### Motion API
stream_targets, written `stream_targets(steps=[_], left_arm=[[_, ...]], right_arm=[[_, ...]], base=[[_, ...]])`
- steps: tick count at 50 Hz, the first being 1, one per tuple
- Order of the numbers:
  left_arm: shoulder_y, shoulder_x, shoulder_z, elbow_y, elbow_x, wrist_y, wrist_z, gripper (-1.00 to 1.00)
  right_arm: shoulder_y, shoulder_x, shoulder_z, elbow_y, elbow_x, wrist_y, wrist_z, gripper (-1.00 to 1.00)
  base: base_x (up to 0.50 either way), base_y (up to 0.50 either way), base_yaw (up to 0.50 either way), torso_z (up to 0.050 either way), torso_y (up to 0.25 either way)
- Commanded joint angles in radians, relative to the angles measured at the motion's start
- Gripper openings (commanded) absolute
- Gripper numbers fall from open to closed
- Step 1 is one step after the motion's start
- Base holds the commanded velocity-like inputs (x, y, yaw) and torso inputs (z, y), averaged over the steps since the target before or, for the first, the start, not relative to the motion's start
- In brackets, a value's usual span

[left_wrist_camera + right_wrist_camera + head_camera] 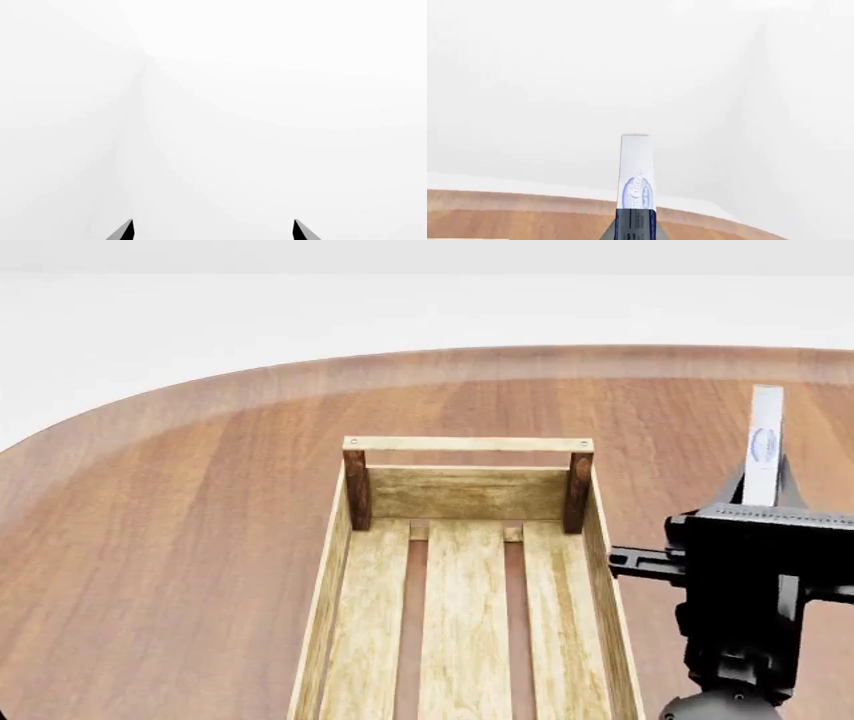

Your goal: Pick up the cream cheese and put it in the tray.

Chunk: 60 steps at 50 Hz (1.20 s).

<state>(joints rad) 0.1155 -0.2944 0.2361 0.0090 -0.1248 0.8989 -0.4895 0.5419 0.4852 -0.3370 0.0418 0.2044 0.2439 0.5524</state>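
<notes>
Right gripper [762, 485] holds cream cheese [765, 445] upright beside tray [467, 492]

Bright, flat, even render light, no clear source. Walls blown out near-white, the left wrist view almost featureless. Table [200, 540] shows a soft pale sheen along its far rim. Shadows faint, only inside the tray [340, 570]. Head view sharp, right wrist view soft, no edge distortion.
</notes>
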Motion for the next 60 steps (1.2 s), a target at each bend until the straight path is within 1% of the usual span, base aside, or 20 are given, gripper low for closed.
stream_targets(steps=[1,11,21,23,30,37,41,60], left_arm=[[0.001,-0.001,-0.002,0.005,-0.001,-0.003,-0.001,1.00],[0.002,0.000,-0.003,0.007,0.003,-0.004,-0.002,1.00],[0.001,-0.001,-0.002,0.005,0.001,-0.003,-0.001,1.00],[0.001,0.000,-0.003,0.003,0.002,-0.002,-0.002,1.00],[0.003,-0.001,-0.005,0.007,0.002,-0.004,-0.003,1.00],[0.003,0.000,-0.005,0.010,0.004,-0.006,-0.004,1.00],[0.003,-0.001,-0.005,0.010,0.004,-0.005,-0.004,1.00],[-0.001,0.001,-0.004,-0.001,0.004,0.000,-0.002,1.00]], right_arm=[[0.042,0.014,-0.068,0.003,-0.028,0.008,-0.102,-1.00],[0.049,0.030,-0.089,-0.027,-0.025,0.019,-0.138,-1.00],[0.086,0.050,-0.129,-0.039,0.010,0.076,-0.239,-1.00],[0.085,0.058,-0.141,-0.047,0.034,0.073,-0.286,-1.00],[0.090,0.063,-0.140,-0.060,0.058,0.091,-0.310,-1.00],[0.128,0.074,-0.137,-0.082,0.088,0.133,-0.347,-1.00],[0.173,0.077,-0.151,-0.096,0.132,0.209,-0.405,-1.00],[0.311,0.062,-0.205,-0.064,0.154,0.310,-0.506,-1.00]], base=[[0.00,0.00,0.00,0.000,0.000],[0.00,0.00,0.00,0.000,0.001],[0.00,0.00,0.00,0.000,0.000],[0.00,0.00,0.00,0.000,0.000],[0.00,0.00,0.00,0.000,0.001],[0.00,0.00,0.00,0.000,0.000],[0.00,0.00,0.00,0.000,0.003],[0.00,0.00,0.00,0.000,0.001]])
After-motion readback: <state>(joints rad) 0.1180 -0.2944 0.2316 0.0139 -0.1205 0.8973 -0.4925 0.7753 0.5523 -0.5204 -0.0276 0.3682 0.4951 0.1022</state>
